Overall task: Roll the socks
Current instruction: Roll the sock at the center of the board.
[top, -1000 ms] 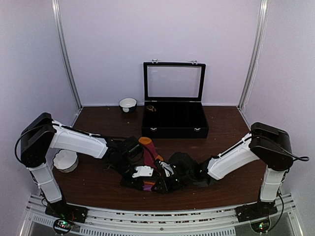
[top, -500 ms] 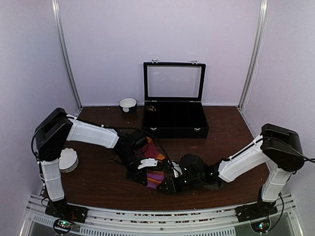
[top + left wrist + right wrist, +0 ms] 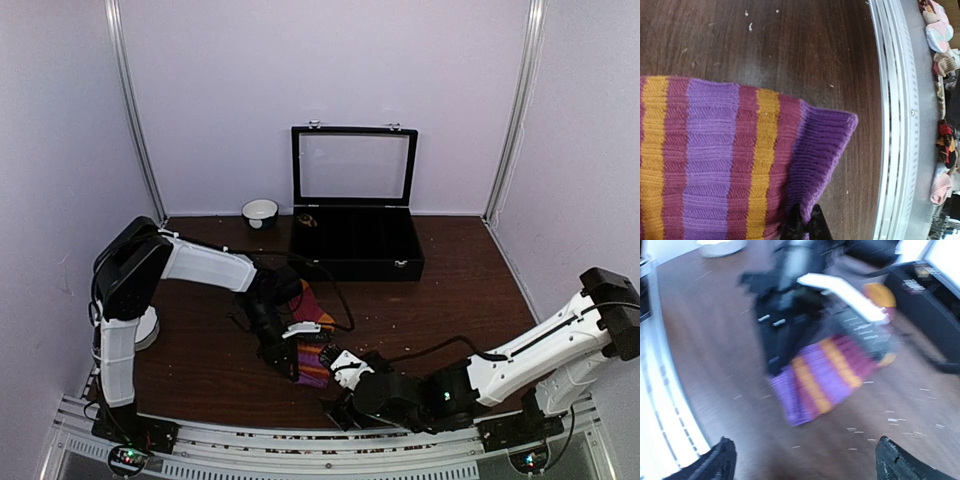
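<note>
The magenta, orange and purple striped sock [image 3: 715, 160] was soft knitted cloth, matt and slightly fuzzy, with a fine herringbone stitch in its stripes and a coarser rib in its purple cuff [image 3: 822, 145]. The dark brown worktop [image 3: 770, 45] looked like wood or wood-grain laminate, smooth with a dull sheen and flecked with pale specks. The silver rail [image 3: 895, 125] along its edge was grooved, brushed metal. The black fingers of the left arm [image 3: 794, 227] looked like matt hard plastic, and the white arm casings [image 3: 205, 266] like smooth, glossy plastic. The black rectangular case [image 3: 355, 270] was matt with a clear glazed lid [image 3: 353, 166]. The small round white bowl [image 3: 260, 211] was glossy.
</note>
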Controlling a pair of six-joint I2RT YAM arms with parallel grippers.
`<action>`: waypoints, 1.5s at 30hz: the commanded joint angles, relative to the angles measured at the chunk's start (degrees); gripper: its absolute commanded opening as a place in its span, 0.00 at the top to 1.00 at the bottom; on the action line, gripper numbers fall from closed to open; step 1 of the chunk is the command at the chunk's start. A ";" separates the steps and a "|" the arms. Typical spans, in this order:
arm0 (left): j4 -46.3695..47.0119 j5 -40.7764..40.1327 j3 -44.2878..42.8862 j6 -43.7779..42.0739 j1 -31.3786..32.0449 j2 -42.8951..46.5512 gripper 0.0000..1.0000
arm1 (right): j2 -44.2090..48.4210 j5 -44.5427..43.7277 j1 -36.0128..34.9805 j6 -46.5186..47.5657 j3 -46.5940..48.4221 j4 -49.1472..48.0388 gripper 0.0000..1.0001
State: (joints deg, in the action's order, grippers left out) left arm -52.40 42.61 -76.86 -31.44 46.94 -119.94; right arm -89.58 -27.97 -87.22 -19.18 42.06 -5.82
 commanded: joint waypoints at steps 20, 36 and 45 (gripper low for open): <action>-12.73 8.81 -7.91 -1.35 -2.98 -10.03 1.00 | -8.56 10.06 2.34 29.07 0.31 -13.75 0.40; -13.68 8.00 -8.32 -3.64 -3.29 -9.91 1.00 | -18.02 20.98 10.16 27.71 6.97 -12.63 0.83; 0.32 -1.67 2.72 -1.98 -3.71 4.92 0.50 | -23.51 34.31 13.95 11.58 13.09 -6.46 1.00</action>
State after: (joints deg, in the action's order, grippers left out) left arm -61.43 49.87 -79.18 -33.67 44.18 -123.70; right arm -109.58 -0.93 -74.19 1.30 52.18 -17.23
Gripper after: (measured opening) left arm 0.443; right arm 0.015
